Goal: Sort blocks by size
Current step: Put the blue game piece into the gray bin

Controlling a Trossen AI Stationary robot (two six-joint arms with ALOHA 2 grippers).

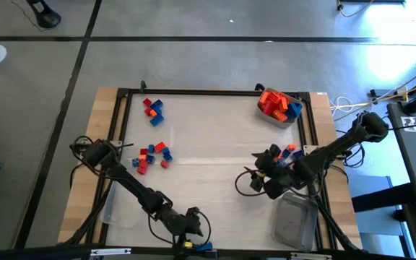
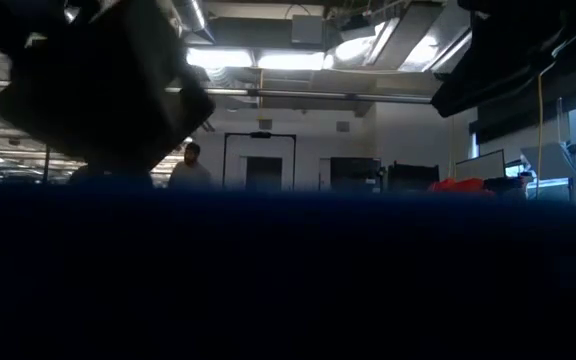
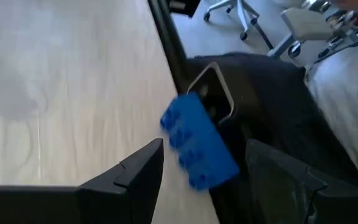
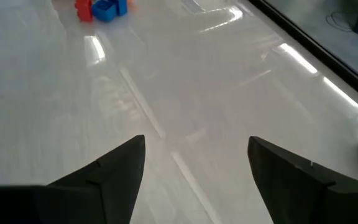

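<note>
My left gripper (image 1: 193, 230) is open at the table's near edge. In the left wrist view a blue brick (image 3: 197, 149) lies tilted just ahead of the gap between its fingers (image 3: 135, 177), against a small dark device (image 3: 211, 93) on the table's near edge frame. Neither finger touches it. The brick also shows in the high view (image 1: 204, 248) and fills the lower half of the low view (image 2: 288, 280). My right gripper (image 1: 250, 180) is open and empty over bare table at the right, as the right wrist view (image 4: 194, 168) also shows. Loose red, orange and blue blocks (image 1: 152, 110) lie at the far left.
A second cluster of blocks (image 1: 153, 154) lies left of centre, and a few more (image 1: 289, 150) lie beside my right arm. A tub of red and orange blocks (image 1: 279, 105) stands at the far right. A clear tub (image 1: 295, 220) stands at the near right. A black frame (image 1: 121, 130) rims the table.
</note>
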